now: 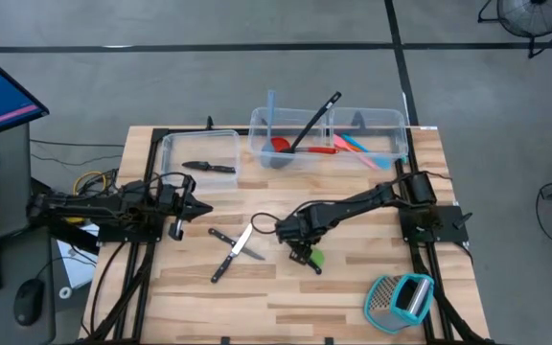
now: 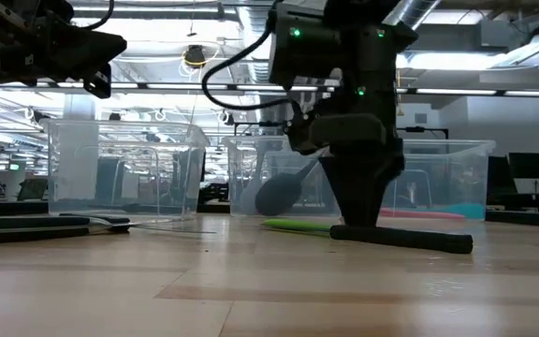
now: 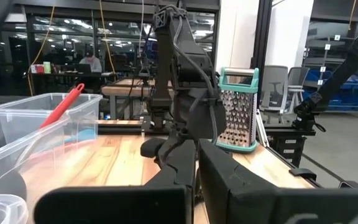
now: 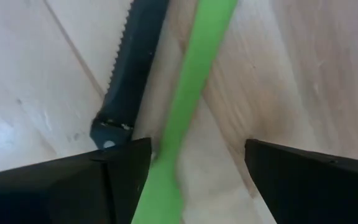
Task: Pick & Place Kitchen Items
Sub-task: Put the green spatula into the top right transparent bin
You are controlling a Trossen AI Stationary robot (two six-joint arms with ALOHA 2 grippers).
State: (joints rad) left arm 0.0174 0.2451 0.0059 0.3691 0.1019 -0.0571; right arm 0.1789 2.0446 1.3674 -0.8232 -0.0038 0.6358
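From above, the right tool [image 1: 305, 251] is low over the middle of the worktop [image 1: 353, 287] with its fingers spread around a green spatula [image 1: 316, 258], two crossed knives [image 1: 233, 251] lie just to its left, and the left tool [image 1: 192, 207] waits clenched at the worktop's left side. At worktop height the green spatula [image 2: 298, 225] lies flat beside a black handle [image 2: 405, 240] under the right tool. The right wrist view shows the green spatula [image 4: 188, 106] between the spread fingers [image 4: 61, 186], not yet grasped, with a black-handled knife [image 4: 129, 68] alongside.
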